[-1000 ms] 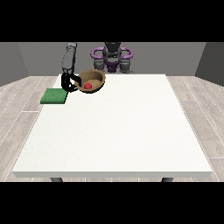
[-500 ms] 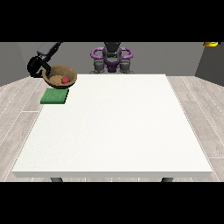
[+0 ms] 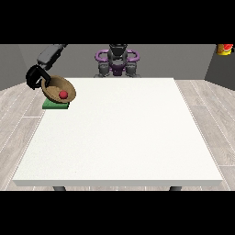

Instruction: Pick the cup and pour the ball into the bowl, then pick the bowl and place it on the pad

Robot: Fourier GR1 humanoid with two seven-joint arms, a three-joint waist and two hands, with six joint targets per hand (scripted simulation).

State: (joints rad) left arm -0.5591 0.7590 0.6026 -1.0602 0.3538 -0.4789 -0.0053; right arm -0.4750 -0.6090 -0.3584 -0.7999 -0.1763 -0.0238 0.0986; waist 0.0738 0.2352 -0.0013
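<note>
A brown bowl (image 3: pixel 55 85) with a red ball (image 3: pixel 63 94) inside hangs tilted just above the green pad (image 3: pixel 55 105) at the table's far left edge. The black hand at the view's left (image 3: pixel 34 77) grips the bowl's left rim, its grey arm coming down from the upper left. The bowl's lower edge overlaps the pad; whether they touch I cannot tell. A small yellow and red thing (image 3: pixel 224 48), possibly the cup, shows at the far upper right, well off the table. No hand shows at the view's right.
The white table (image 3: pixel 124 133) stretches wide towards the camera. The robot's torso (image 3: pixel 117 59) with purple arm parts stands behind the far edge. Wooden floor surrounds the table.
The bowl with the ball went from over the table's back left corner further left to just behind the pad, then came down over the pad.
</note>
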